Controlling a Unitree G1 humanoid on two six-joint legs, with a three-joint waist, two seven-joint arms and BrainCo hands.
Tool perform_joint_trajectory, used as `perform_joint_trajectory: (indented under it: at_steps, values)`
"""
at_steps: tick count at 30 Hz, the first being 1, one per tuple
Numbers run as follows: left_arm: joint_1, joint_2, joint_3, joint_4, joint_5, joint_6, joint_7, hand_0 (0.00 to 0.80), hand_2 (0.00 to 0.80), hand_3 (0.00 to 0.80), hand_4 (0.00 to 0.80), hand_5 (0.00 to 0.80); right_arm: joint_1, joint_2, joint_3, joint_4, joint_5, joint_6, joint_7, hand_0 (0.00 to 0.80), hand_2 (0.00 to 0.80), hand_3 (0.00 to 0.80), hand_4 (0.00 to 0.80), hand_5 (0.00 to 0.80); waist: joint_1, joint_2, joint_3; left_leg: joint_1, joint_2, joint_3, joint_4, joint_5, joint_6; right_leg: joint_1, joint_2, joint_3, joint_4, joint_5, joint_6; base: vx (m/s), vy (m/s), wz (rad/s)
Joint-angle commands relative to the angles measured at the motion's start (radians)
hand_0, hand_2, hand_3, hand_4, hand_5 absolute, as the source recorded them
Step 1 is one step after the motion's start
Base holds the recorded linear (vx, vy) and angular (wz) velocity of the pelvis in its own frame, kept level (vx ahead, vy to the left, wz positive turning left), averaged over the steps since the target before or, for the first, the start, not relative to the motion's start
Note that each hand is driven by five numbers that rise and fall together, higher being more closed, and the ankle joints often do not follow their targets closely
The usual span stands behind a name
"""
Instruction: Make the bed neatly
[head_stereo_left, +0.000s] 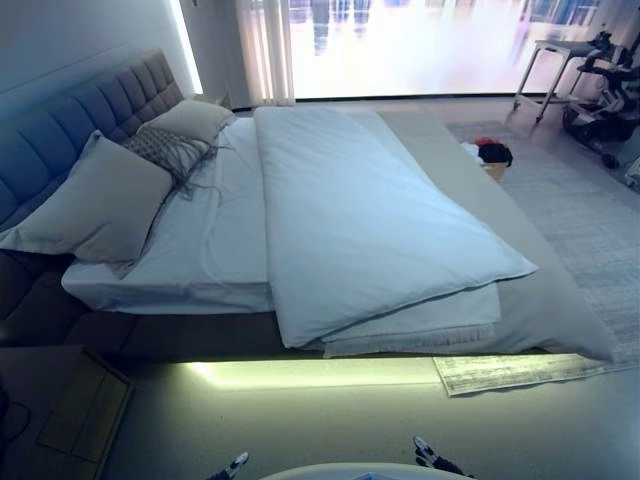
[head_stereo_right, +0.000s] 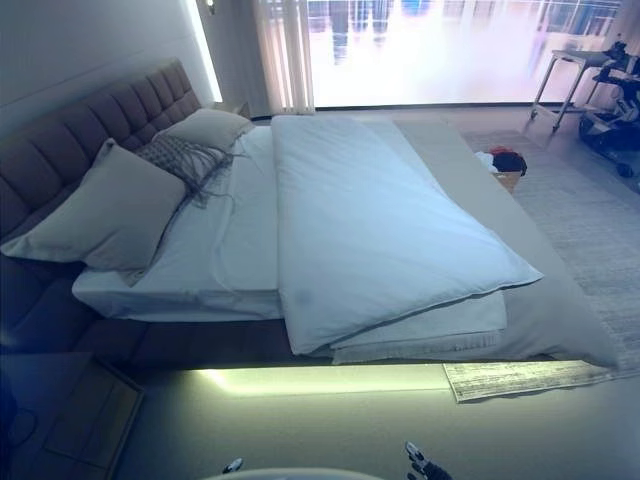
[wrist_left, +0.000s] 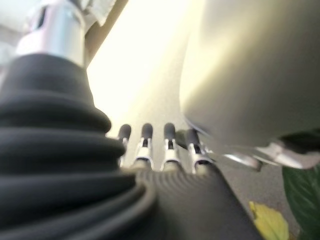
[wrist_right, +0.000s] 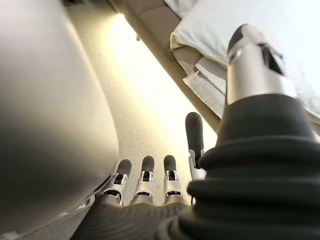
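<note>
No readable text, labels, numbers or signs anywhere in view.

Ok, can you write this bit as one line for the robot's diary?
duvet folded back, unspread | pillows at headboard | left hand open, low | right hand open, low

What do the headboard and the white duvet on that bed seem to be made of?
The headboard looks upholstered in a matte woven fabric, padded: it shows soft vertical channels and stitched seams. The duvet looks like smooth cotton-type cloth over a soft filling: it lies puffy, folded double at the near edge, with gentle creases. The exact fibre cannot be told.
</note>
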Motion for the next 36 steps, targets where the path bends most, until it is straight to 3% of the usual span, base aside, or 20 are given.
perform_joint_trajectory:
  at_steps: [1,4,9,22,29,34,36]
  values:
    - [-0.069,-0.056,-0.038,0.068,0.229,-0.040,0.005,0.000,0.000,0.000,0.000,0.000,-0.081,0.033,-0.012,0.048,0.003,-0.021,0.152,0.000,0.000,0.000,0.000,0.000,0.013,-0.021,0.022,-0.006,-0.094,0.064,0.010,-0.056,0.075,0.013,0.015,-0.057,0.006,-0.040,0.010,0.004,0.006,0.03]
    - [-0.074,-0.058,-0.068,0.047,0.183,-0.075,-0.005,0.000,0.000,0.000,0.000,0.000,-0.082,0.028,0.022,0.023,0.026,-0.049,0.194,0.000,0.000,0.000,0.000,0.000,0.009,-0.017,0.025,-0.009,-0.094,0.066,0.009,-0.055,0.074,0.011,0.016,-0.055,0.006,-0.041,0.011,0.000,0.004,0.01]
    - [-0.085,-0.064,-0.095,0.041,0.163,-0.035,-0.021,0.000,0.000,0.000,0.000,0.000,-0.099,0.020,0.022,0.013,0.082,-0.057,0.145,0.000,0.000,0.000,0.000,0.000,0.013,-0.019,0.030,-0.010,-0.095,0.064,0.007,-0.052,0.075,0.010,0.016,-0.060,0.006,-0.037,0.011,0.000,0.000,0.00]
    - [-0.090,-0.057,-0.059,0.065,0.106,-0.042,-0.038,0.000,0.000,0.000,0.000,0.000,-0.102,0.038,0.004,0.042,0.119,-0.041,0.037,0.000,0.000,0.000,0.000,0.000,0.023,-0.028,0.025,-0.005,-0.097,0.062,0.004,-0.047,0.076,0.018,0.018,-0.074,0.006,-0.037,0.007,0.000,-0.002,0.00]
    - [-0.100,-0.045,-0.064,0.076,0.162,-0.025,-0.028,0.000,0.000,0.000,0.000,0.000,-0.103,0.027,-0.014,0.066,0.051,-0.090,-0.134,0.000,0.000,0.000,0.000,0.000,0.022,-0.031,0.037,-0.012,-0.090,0.059,0.004,-0.041,0.077,0.015,0.023,-0.077,0.025,-0.046,0.002,-0.012,-0.052,0.00]
    - [-0.098,-0.043,-0.061,0.084,0.170,-0.016,-0.018,0.000,0.000,0.000,0.000,0.000,-0.104,0.029,-0.015,0.079,0.000,-0.058,-0.175,0.000,0.000,0.000,0.000,0.000,0.016,-0.034,0.047,0.000,-0.083,0.060,0.014,-0.044,0.079,0.015,0.031,-0.068,0.043,-0.061,-0.006,0.037,-0.075,0.00]
    - [-0.097,-0.048,-0.058,0.084,0.187,-0.022,-0.004,0.000,0.000,0.000,0.000,0.000,-0.107,0.030,-0.006,0.083,-0.046,-0.047,-0.198,0.000,0.000,0.000,0.000,0.000,0.013,-0.045,0.057,-0.024,-0.069,0.072,0.100,-0.057,0.070,0.009,0.032,-0.058,0.056,-0.065,-0.019,0.006,-0.087,0.00]
